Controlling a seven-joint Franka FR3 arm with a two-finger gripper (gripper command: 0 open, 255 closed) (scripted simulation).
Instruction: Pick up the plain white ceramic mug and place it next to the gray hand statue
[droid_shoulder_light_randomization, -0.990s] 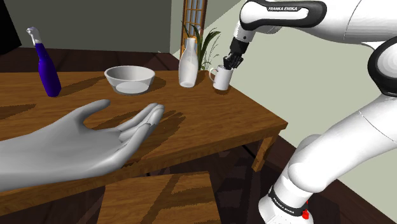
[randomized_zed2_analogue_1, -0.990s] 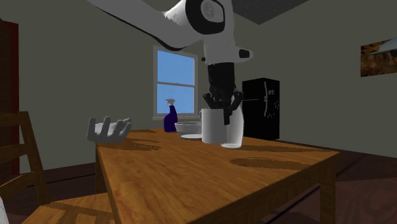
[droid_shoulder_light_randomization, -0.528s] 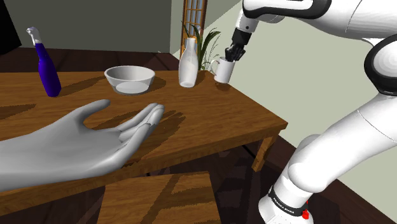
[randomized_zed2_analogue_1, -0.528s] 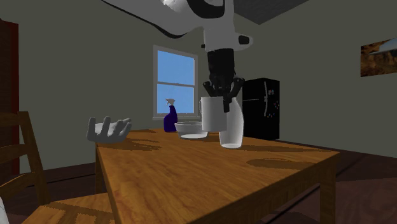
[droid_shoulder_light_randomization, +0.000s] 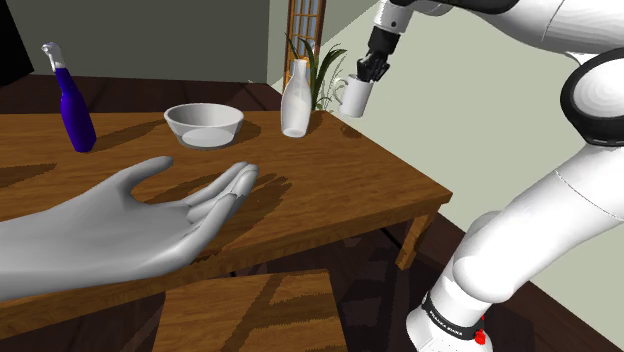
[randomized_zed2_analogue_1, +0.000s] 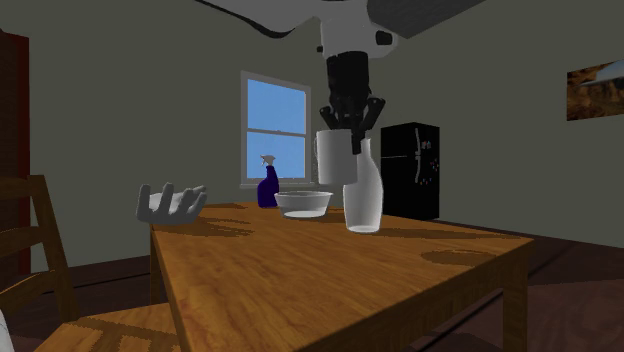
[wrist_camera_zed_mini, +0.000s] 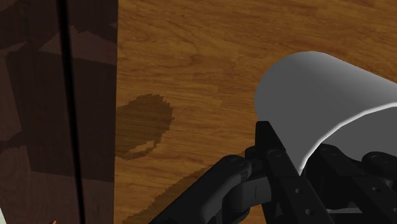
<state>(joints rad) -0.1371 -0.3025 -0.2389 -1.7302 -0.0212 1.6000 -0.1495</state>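
Note:
The plain white mug (droid_shoulder_light_randomization: 357, 95) hangs in the air above the far right corner of the wooden table (droid_shoulder_light_randomization: 330, 190), with my black gripper (droid_shoulder_light_randomization: 373, 70) shut on its rim. From the second exterior view the mug (randomized_zed2_analogue_1: 335, 156) is level with the neck of the white vase and my gripper (randomized_zed2_analogue_1: 350, 118) clasps it from above. The wrist view has the mug (wrist_camera_zed_mini: 324, 102) against my fingers (wrist_camera_zed_mini: 277, 165), its shadow on the wood below. The gray hand statue (droid_shoulder_light_randomization: 120, 225) lies palm up at the shoulder view's lower left, far from the mug, and appears large and close in the foreground.
A white vase (droid_shoulder_light_randomization: 295, 98) stands just left of the mug in the shoulder view. A pale bowl (droid_shoulder_light_randomization: 204, 125) and a purple spray bottle (droid_shoulder_light_randomization: 70, 100) sit further left. A chair seat (droid_shoulder_light_randomization: 250, 310) is at the table's near edge. A plant (droid_shoulder_light_randomization: 325, 70) stands behind.
The gripper has lifted the mug off the table, rising steadily over the last second. Its shadow on the table has slid toward the table's corner.

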